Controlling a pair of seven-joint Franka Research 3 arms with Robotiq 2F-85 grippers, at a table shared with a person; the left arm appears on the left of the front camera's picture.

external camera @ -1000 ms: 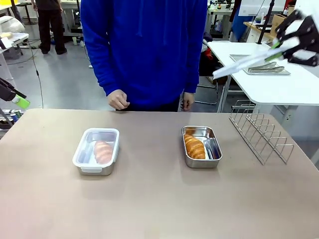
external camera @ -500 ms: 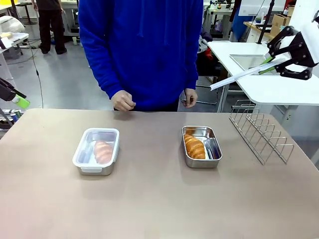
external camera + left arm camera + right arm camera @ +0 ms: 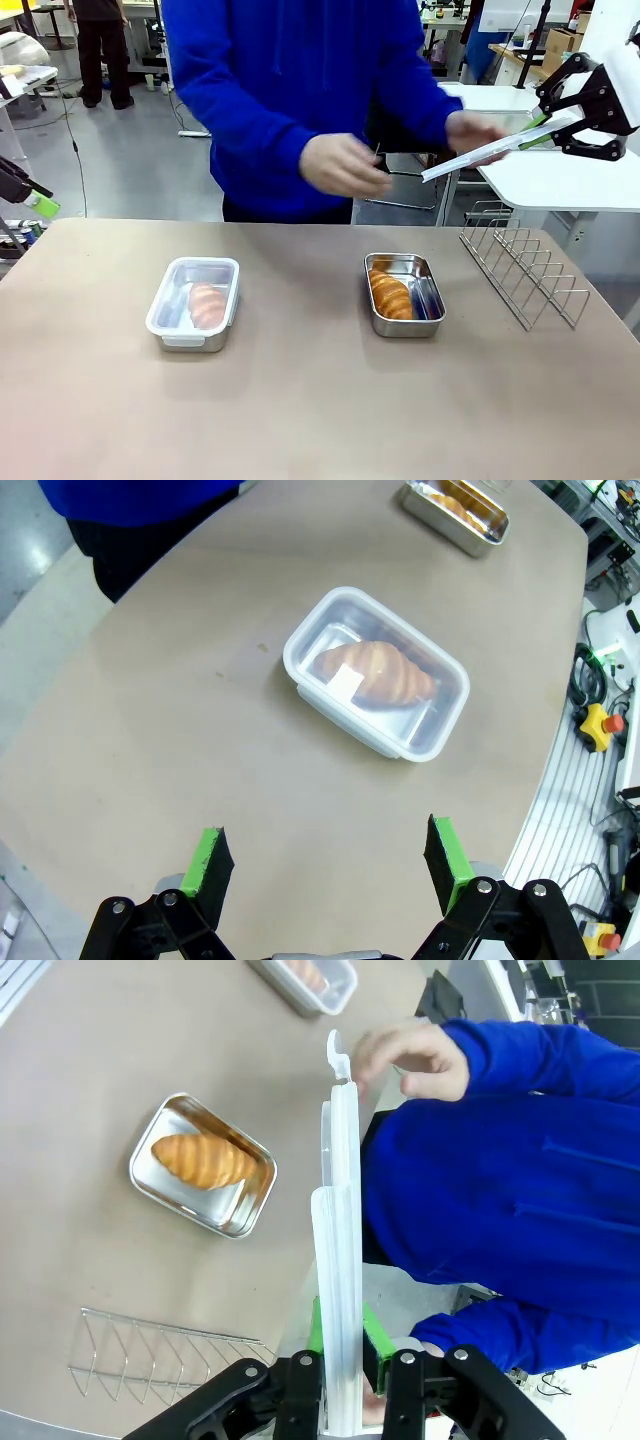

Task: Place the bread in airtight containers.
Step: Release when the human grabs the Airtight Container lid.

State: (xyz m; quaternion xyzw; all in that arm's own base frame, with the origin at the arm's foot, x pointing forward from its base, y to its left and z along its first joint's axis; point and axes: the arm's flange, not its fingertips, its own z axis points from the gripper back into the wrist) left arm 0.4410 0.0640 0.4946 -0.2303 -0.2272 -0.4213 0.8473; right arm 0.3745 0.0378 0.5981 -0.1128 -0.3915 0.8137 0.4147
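steel wire rack beside open tub — right gripper clamps clear lid.

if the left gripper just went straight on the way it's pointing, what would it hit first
Probably the bare table, a little short of the lidded tub with the croissant inside. The open left gripper looks down at the tabletop; depth is hard to judge.
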